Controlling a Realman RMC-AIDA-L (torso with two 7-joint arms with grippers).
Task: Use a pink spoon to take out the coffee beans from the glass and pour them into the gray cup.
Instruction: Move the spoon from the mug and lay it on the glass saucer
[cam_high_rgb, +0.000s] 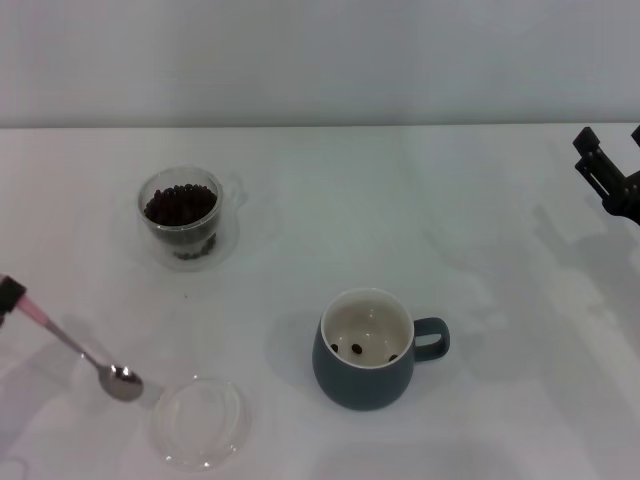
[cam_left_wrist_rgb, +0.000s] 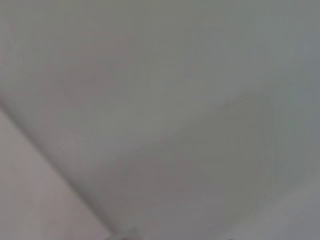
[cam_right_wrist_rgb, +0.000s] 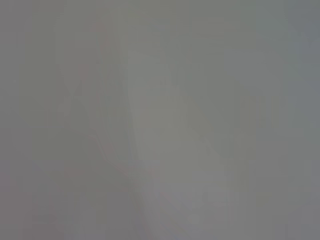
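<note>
White table (cam_high_rgb: 330, 200) fills the head view; both wrist views show only blank pale surface, nothing to read there.

Gray cup (cam_high_rgb: 368, 362) sits upright at about 5 o'clock from table centre, loop handle pointing to 3 o'clock. A few coffee beans lie on its cream floor.

Glass (cam_high_rgb: 183, 217) is at roughly 10 o'clock, well apart from the cup, upright, with the coffee beans (cam_high_rgb: 181, 205) heaped inside, dark mass filling most of it.

Flat clear dish (cam_high_rgb: 201, 421) is at 7 o'clock, near the bottom edge, just beside the spoon bowl.

Pink spoon (cam_high_rgb: 85, 353) is at 8 o'clock, tilted: metal bowl low near the table next to the dish, pink handle rising toward 10 o'clock into the left gripper (cam_high_rgb: 8, 294). The left gripper is barely in view at the left edge, clamped on the handle end. Spoon bowl looks empty.

Right gripper (cam_high_rgb: 606, 172) is at the right edge, around 2 o'clock, clear of everything on the table. Its fingers are spread.
</note>
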